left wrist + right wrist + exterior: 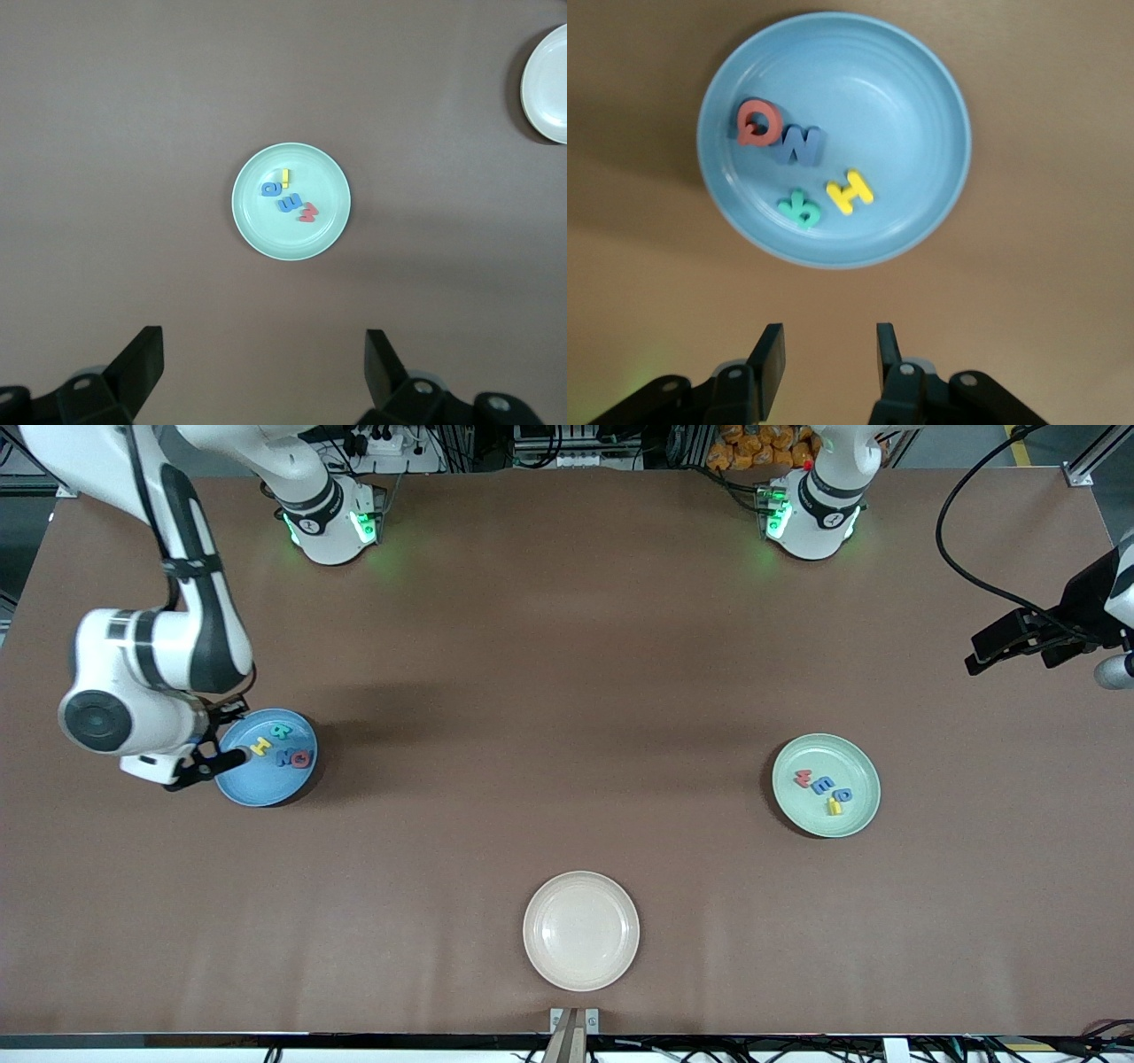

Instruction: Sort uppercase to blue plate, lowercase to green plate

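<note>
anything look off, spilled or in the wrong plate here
Nothing stands out: four capitals lie in the blue plate, four small letters in the green plate, and the cream plate holds nothing.

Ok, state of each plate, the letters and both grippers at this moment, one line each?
blue plate: holds all four uppercase letters.
green plate: holds all four lowercase letters.
cream plate: empty.
right gripper: empty, jaws apart, beside the blue plate.
left gripper: open, empty, waiting at the table's edge.
</note>
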